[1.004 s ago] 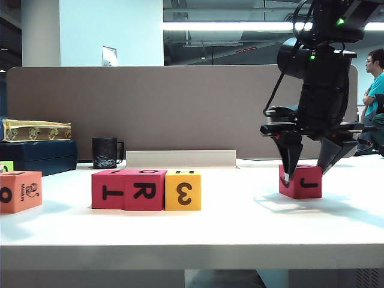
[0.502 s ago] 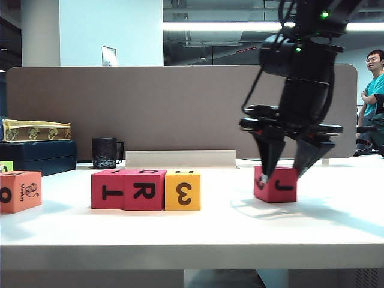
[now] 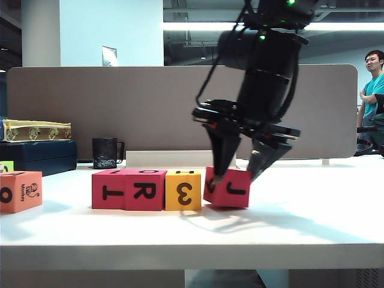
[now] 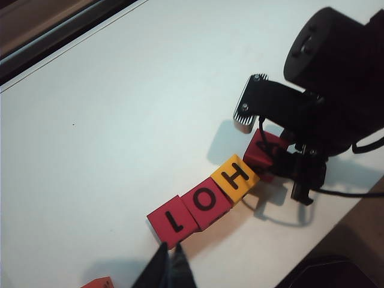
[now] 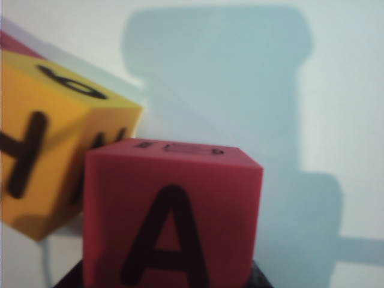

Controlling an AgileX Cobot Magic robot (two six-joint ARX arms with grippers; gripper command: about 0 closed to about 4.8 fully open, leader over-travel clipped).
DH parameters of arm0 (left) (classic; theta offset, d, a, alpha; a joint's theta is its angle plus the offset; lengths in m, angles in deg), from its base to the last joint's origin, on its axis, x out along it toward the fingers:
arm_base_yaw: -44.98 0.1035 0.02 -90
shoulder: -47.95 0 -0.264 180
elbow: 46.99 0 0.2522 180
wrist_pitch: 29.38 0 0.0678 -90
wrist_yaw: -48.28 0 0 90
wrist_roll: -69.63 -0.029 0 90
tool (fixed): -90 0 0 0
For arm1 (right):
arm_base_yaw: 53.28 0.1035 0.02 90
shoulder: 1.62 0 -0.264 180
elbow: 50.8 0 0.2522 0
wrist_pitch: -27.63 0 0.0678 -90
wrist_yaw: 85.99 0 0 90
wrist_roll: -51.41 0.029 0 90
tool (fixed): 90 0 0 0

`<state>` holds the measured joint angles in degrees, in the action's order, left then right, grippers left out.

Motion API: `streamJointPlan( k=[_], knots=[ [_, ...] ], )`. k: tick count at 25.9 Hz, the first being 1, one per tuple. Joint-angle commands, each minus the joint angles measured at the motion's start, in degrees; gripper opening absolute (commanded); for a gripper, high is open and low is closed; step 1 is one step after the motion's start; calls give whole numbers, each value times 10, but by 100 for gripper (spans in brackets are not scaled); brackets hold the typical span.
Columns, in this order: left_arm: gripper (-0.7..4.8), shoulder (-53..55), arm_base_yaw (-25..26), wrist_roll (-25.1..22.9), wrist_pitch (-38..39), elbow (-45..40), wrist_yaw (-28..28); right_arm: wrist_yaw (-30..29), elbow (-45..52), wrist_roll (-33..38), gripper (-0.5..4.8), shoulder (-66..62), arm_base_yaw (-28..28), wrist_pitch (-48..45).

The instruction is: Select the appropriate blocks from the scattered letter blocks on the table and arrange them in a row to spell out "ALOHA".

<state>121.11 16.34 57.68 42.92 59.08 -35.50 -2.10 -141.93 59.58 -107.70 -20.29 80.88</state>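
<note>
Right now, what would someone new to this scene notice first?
Probably the big black right gripper in the middle of the table, clamped on a tilted red block beside the yellow block. That yellow one ends a row with two red blocks. The shut left gripper hangs over the row's other end.

A taupe divider panel [image 3: 120, 108] stands along the far side of the scene. In front of it sits a dark mug [image 3: 105, 153], and to its left a gold-patterned box [image 3: 36, 130] rests on a dark navy case [image 3: 39, 156]. A small lime-green block [image 3: 6, 166] peeks in at the left edge. A man in a teal shirt [image 3: 374, 84] stands at the far right.
</note>
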Motion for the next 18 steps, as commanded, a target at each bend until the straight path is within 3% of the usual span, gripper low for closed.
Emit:
streamJointPlan(
  k=[1, 3, 7, 11, 18],
  knots=[
    [-6, -2, 0, 0, 3, 2, 0, 0, 0, 9, 229, 3, 8, -16],
    [-6, -2, 0, 0, 14, 2, 0, -2, -1, 16, 244, 3, 9, -16],
    [-6, -2, 0, 0, 19, 2, 0, -2, -1, 19, 340, 4, 9, -16],
    [-6, -2, 0, 0, 19, 2, 0, -4, -1, 20, 382, 5, 9, -15],
    [-6, -2, 0, 0, 19, 2, 0, -2, -1, 19, 382, 31, 9, -25]
  ],
)
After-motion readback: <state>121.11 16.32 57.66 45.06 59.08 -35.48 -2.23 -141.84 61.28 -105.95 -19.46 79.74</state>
